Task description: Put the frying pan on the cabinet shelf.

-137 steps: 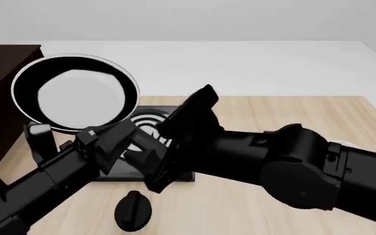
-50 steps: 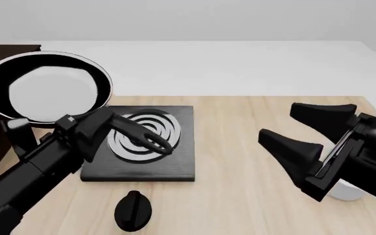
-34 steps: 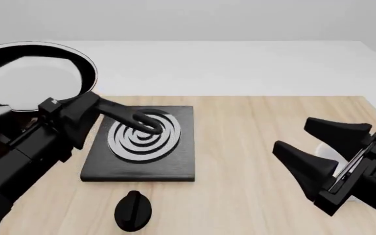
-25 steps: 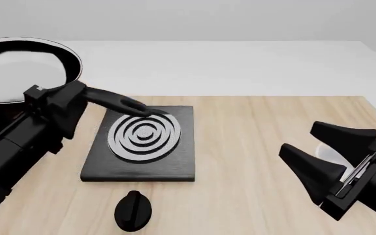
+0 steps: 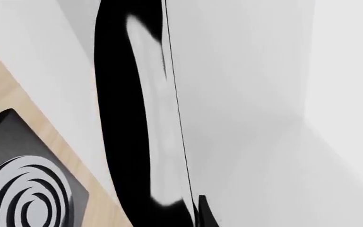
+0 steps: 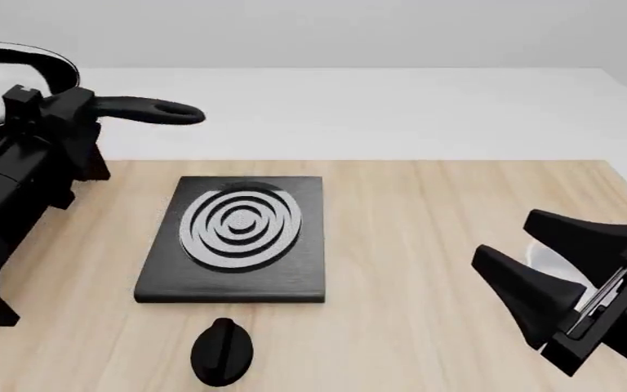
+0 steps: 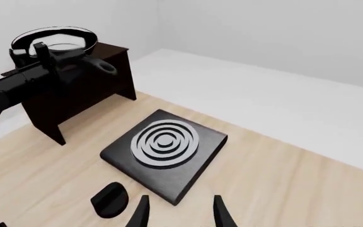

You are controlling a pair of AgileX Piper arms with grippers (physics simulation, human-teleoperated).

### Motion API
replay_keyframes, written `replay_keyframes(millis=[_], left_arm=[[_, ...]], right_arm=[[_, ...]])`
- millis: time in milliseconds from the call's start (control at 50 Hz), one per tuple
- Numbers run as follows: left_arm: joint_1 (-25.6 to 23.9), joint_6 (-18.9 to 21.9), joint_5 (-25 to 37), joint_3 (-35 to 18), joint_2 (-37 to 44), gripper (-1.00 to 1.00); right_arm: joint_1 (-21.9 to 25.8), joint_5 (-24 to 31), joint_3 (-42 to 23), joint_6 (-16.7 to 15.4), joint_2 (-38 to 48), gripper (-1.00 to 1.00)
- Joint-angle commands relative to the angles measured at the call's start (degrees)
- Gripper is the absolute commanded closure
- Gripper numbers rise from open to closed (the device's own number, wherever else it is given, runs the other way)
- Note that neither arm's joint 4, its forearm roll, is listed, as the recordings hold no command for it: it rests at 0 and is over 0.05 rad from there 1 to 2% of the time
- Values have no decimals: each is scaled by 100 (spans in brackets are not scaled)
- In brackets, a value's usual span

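Up at the far left, the left claw [image 6: 72,110] is clamped on the pan's handle, its loop end sticking out to the right. It holds the pan [image 7: 54,39] level above the cabinet's top board [image 7: 109,48], apart from it. Near the surface's [image 6: 423,245] right edge, the right claw [image 6: 553,261] hangs empty, jaws spread. Between them lies the stove plate [image 6: 237,237], with a black knob [image 6: 221,351] in front.

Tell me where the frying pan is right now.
In the front view the frying pan is at the far left, held by the left gripper above the dark cabinet, left of the stove plate.
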Motion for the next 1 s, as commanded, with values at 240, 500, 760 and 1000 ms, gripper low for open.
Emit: replay_keyframes(millis=[240,500,760,1000], left_arm=[[848,45,-349,-587,663,100],[1350,-74,-566,-798,1128,100],[1619,-135,-676,-932,1364,100],[1842,-207,-1076,-696,1649,100]], right_arm=[[101,-192,130,109,183,-100],[66,-362,285,187,255,-100],[163,-515,407,204,365,-100],[86,-510,419,275,288,-100]])
